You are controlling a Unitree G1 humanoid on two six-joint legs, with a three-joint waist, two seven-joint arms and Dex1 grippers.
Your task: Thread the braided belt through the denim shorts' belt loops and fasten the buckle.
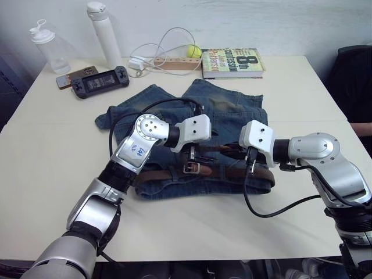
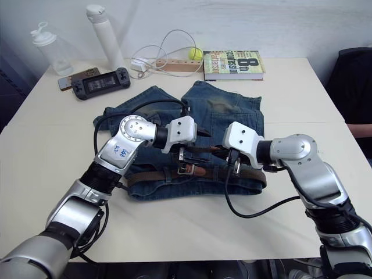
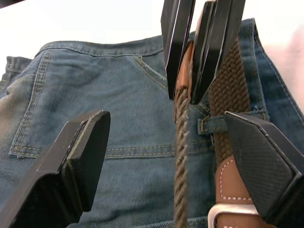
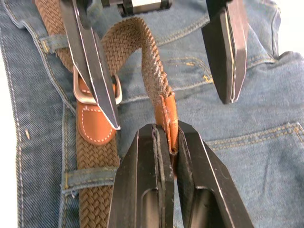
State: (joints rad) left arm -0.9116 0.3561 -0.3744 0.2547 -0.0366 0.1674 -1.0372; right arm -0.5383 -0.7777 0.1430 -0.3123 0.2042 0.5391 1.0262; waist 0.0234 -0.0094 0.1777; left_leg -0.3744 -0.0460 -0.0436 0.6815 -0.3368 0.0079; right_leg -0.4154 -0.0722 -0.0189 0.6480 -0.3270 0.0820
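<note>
Right wrist view: your right gripper jaws are clamping the dark-brown braided belt's tan tip; left gripper jaws are standing apart. Belt is lying looped on the blue denim shorts; next, you are closing the left gripper on the belt's end to take it over from the right gripper.

Both arms are clad in silver-grey metal shells with black joint sections, and each wrist is capped by a white boxy housing. A black cable is looped along each forearm. Blue handwritten marks are seen on the left forearm shell.
</note>
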